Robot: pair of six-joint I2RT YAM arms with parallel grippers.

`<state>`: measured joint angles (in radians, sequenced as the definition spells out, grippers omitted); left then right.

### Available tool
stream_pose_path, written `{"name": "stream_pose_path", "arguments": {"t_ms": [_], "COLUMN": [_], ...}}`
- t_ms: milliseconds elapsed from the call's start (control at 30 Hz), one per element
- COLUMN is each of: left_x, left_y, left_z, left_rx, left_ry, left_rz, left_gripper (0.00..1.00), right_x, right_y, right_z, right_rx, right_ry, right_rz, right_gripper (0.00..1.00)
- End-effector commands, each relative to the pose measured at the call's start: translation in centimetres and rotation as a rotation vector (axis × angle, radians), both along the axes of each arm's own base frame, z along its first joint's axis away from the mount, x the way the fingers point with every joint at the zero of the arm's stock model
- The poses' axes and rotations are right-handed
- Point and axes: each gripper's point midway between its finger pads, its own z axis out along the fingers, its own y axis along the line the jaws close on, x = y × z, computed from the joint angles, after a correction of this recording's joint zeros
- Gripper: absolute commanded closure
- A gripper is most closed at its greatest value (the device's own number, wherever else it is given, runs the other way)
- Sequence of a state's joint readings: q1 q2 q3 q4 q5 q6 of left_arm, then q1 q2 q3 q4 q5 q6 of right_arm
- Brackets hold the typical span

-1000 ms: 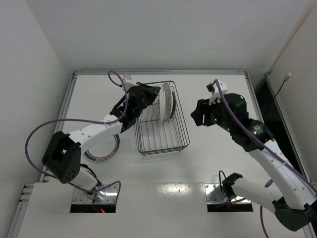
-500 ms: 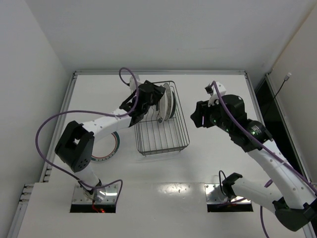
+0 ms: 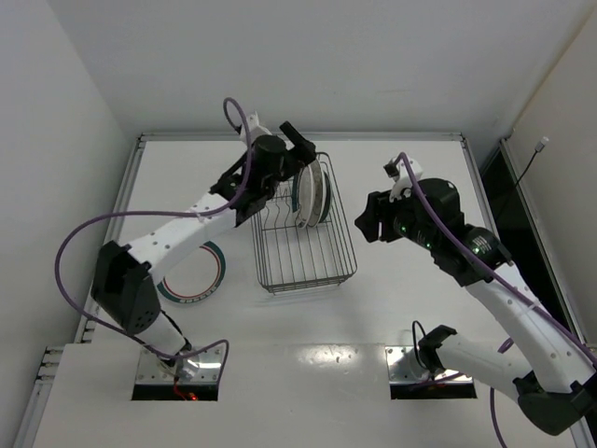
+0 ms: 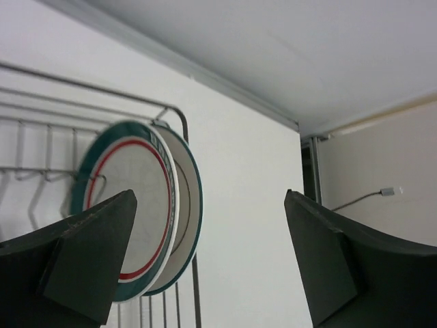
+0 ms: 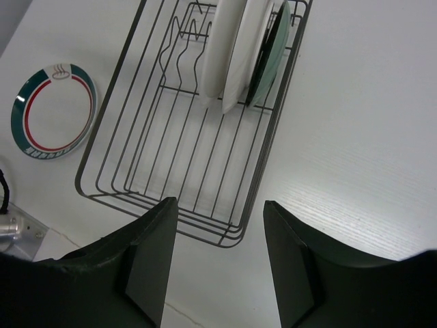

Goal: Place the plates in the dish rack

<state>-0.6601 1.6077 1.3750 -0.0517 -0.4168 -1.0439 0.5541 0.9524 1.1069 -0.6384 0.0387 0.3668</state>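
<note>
The dish rack (image 3: 304, 238) is a dark wire basket in the middle of the table. Three plates (image 3: 312, 194) stand on edge at its far end. In the right wrist view two plates look white (image 5: 225, 55) and one shows a teal back (image 5: 272, 44). A teal-and-red plate (image 3: 191, 276) lies flat on the table left of the rack (image 5: 198, 157), also seen as the flat plate (image 5: 53, 109). My left gripper (image 3: 300, 142) hovers over the rack's far end, open and empty, with the standing plates (image 4: 133, 205) just right of the left gripper (image 4: 212, 260). My right gripper (image 3: 368, 222) hangs open right of the rack, the right gripper (image 5: 220, 260) holding nothing.
A raised metal rim (image 3: 298, 136) borders the table's far edge, and white walls close it in on the left and right. A purple cable (image 3: 84, 243) loops off the left arm. A dark gap and a cable (image 3: 527, 168) lie beyond the right edge.
My left gripper has opened and pulled up and back from the rack, leaving a teal-and-red plate standing with the others. The right arm has barely moved.
</note>
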Motion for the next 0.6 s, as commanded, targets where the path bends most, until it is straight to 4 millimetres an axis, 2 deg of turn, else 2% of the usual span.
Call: {"name": "stream_pose_path", "arguments": {"t_ms": [0, 67, 100, 133, 167, 200, 233, 267, 333, 400, 433, 467, 500, 533, 567], "left_x": [-3.7, -5.1, -6.9, -7.5, -8.6, -9.2, -9.6, -10.2, -11.9, -12.9, -13.7, -13.8, -13.6, -14.0, -14.1], "left_y": [5.2, 8.7, 11.5, 13.2, 14.8, 16.1, 17.8, 18.0, 19.4, 20.2, 20.5, 20.4, 20.4, 21.0, 20.7], "left_z": [9.3, 9.1, 7.8, 6.9, 5.1, 4.0, 1.7, 0.3, -4.0, -6.6, -8.8, -9.8, -11.2, -13.0, -14.0], "left_rx": [0.189, 0.29, 0.385, 0.432, 0.501, 0.541, 0.594, 0.61, 0.672, 0.691, 0.704, 0.694, 0.705, 0.721, 0.728], "left_ry": [-0.141, -0.099, -0.033, 0.005, 0.068, 0.106, 0.17, 0.21, 0.349, 0.427, 0.483, 0.5, 0.53, 0.585, 0.61], "left_rz": [0.047, 0.139, 0.188, 0.21, 0.207, 0.214, 0.217, 0.176, 0.152, 0.151, 0.123, 0.11, 0.09, 0.08, 0.046], "left_gripper": [0.12, 0.12, 0.09, 0.07, 0.0, 0.0, 0.0, 0.0, 0.0, 0.0, 0.0, 0.0, 0.0, 0.02, 0.02], "right_x": [0.5, 0.8, 0.9, 1.0, 1.1, 1.1, 1.0, 1.3, 1.4, 1.7, 1.8, 1.9, 2.0, 2.0, 2.1], "right_y": [1.1, 1.2, 1.4, 1.5, 1.9, 2.2, 2.5, 3.0, 3.5, 3.9, 4.0, 4.1, 4.1, 4.1, 4.2], "right_z": [0.6, 1.1, 0.5, -0.3, -0.2, -0.8, -1.1, -1.6, -2.0, -1.9, -1.3, -1.7, -1.2, -1.2, -1.5], "right_rx": [0.034, 0.05, 0.061, 0.057, 0.078, 0.078, 0.087, 0.086, 0.088, 0.091, 0.097, 0.091, 0.096, 0.096, 0.092], "right_ry": [-0.012, -0.029, -0.022, 0.0, -0.002, 0.013, 0.031, 0.047, 0.064, 0.07, 0.059, 0.07, 0.061, 0.061, 0.068], "right_rz": [0.022, 0.021, 0.025, 0.02, 0.023, 0.039, 0.044, 0.056, 0.076, 0.086, 0.086, 0.086, 0.086, 0.086, 0.086], "right_gripper": [0.5, 0.5, 0.5, 0.5, 0.5, 0.5, 0.5, 0.5, 0.5, 0.5, 0.5, 0.5, 0.5, 0.5, 0.5]}}
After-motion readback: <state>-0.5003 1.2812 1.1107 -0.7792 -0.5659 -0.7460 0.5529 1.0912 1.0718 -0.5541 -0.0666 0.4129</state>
